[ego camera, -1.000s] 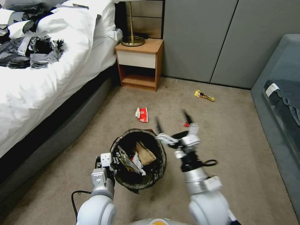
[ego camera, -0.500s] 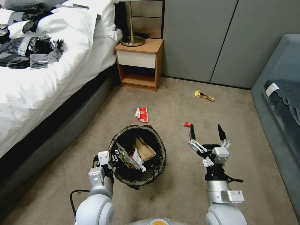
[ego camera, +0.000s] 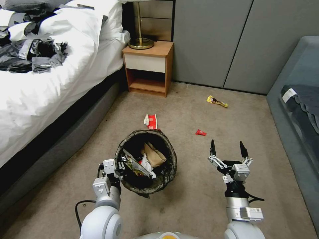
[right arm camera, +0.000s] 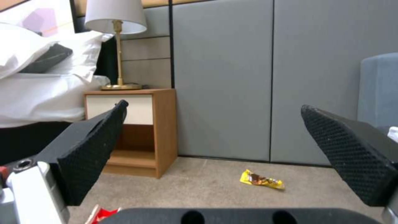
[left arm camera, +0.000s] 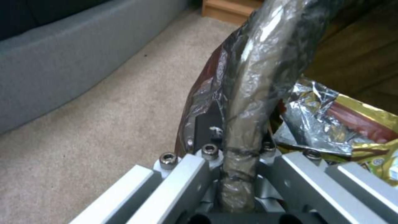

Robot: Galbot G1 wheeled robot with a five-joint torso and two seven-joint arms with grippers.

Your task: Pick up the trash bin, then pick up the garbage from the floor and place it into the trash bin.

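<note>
A bed [ego camera: 50, 76] fills the nine o'clock side of the room, a nightstand [ego camera: 149, 68] with a lamp [ego camera: 141, 39] stands at eleven o'clock, and a grey sofa [ego camera: 299, 99] closes off three o'clock. On the carpet [ego camera: 199, 199] in between, the clean-up is midway.

At seven o'clock the left gripper [ego camera: 117, 169] is clamped on the bagged rim of the bin [ego camera: 146, 162]; the left wrist view shows the rim [left arm camera: 244, 102] running down between its closed fingers [left arm camera: 186, 174], with a foil wrapper [left arm camera: 348, 127] just inside. The bin, at about six o'clock in the head view, already holds a brown paper bag [ego camera: 154, 156] and other scraps.

Just past the bin's far rim, at twelve o'clock from it, lies a crushed cup [ego camera: 151, 121]. A small red wrapper [ego camera: 200, 132] sits at two o'clock from the bin, and a yellow wrapper [ego camera: 217, 101] lies farther off, near the wall, at one o'clock.

At five o'clock the right gripper [ego camera: 228, 152] hangs above the carpet, empty, its black fingers [right arm camera: 95, 149] spread wide and aimed toward the yellow wrapper [right arm camera: 262, 180].

By the look of it, the step in hand is fetching the next piece. The red wrapper lies nearest, at eleven o'clock from the open gripper; taking it would call for a reach forward and down until the fingers straddle it, then a close on thin, flat foil that may slip against the carpet.
</note>
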